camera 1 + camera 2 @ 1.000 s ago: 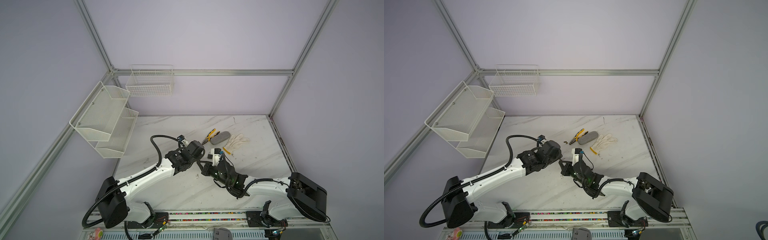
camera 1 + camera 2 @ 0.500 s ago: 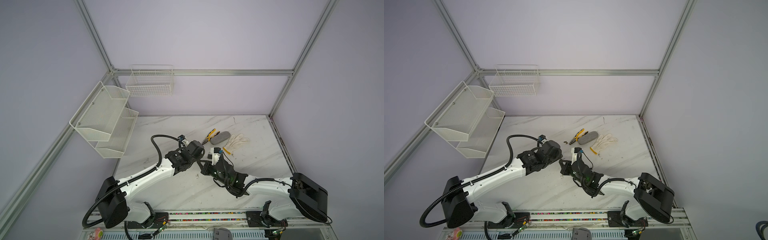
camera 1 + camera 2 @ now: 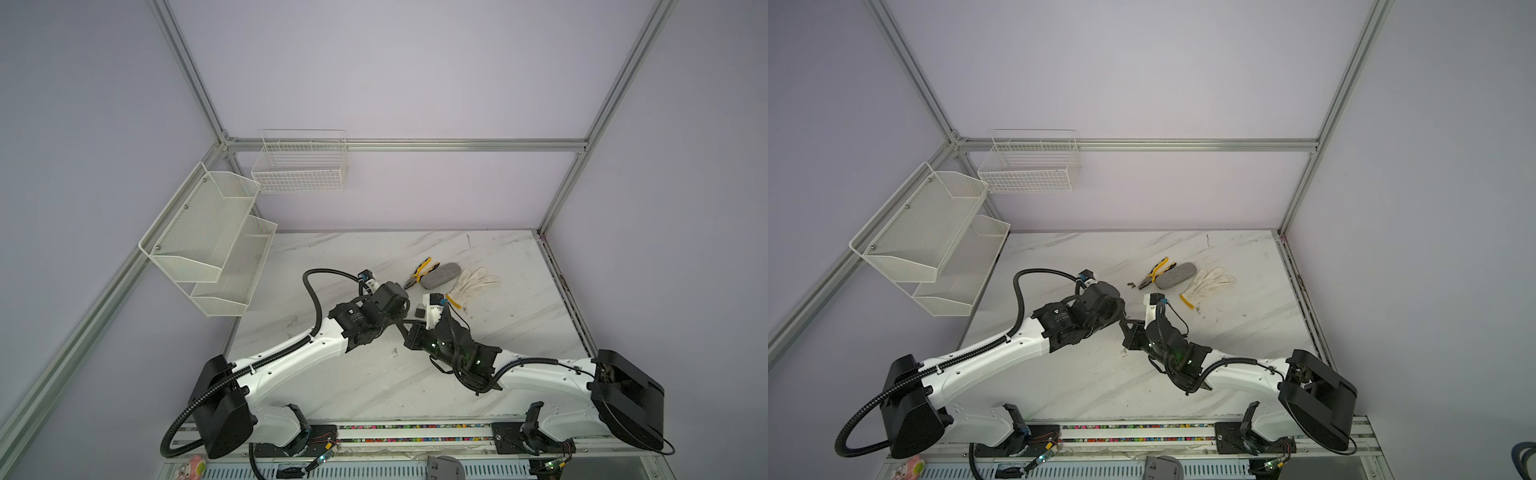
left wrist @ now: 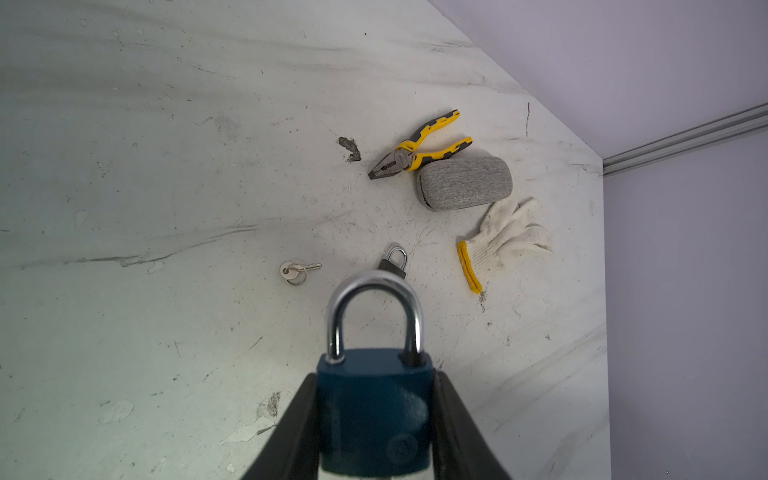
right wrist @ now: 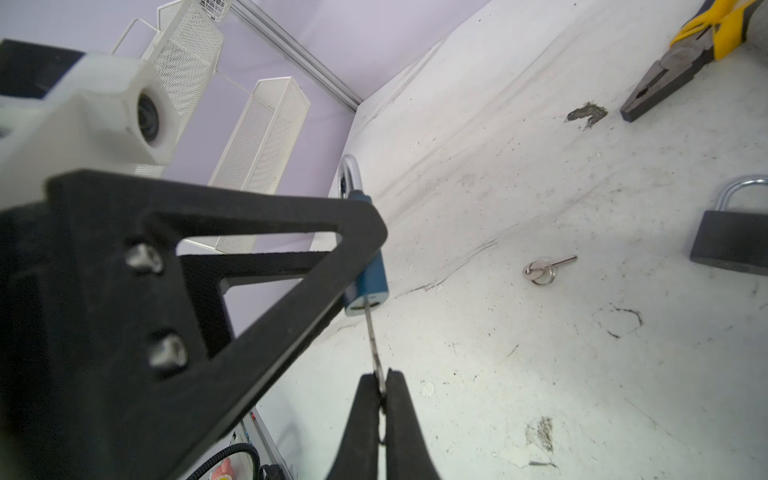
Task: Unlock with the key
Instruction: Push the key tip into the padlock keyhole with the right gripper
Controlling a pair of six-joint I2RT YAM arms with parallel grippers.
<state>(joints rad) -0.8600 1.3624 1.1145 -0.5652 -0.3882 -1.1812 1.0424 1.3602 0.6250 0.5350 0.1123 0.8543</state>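
Left tool (image 4: 374, 376) clamps blue padlock (image 4: 374, 415); right tool (image 5: 381, 380) pinches key (image 5: 371, 328) (tip seemingly inside the keyhole (image 5: 368, 300)).

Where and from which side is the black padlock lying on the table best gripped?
Probably across the body of the black padlock, on its narrow side edges, from above: it lies flat on the table, so those edges are free.

Blue padlock (image 4: 374, 411), key (image 5: 371, 332) in its base
Shackle (image 4: 374, 279) looks closed; body clamped in the left hand (image 4: 374, 376); slim silver key pinched by the right hand (image 5: 381, 380).
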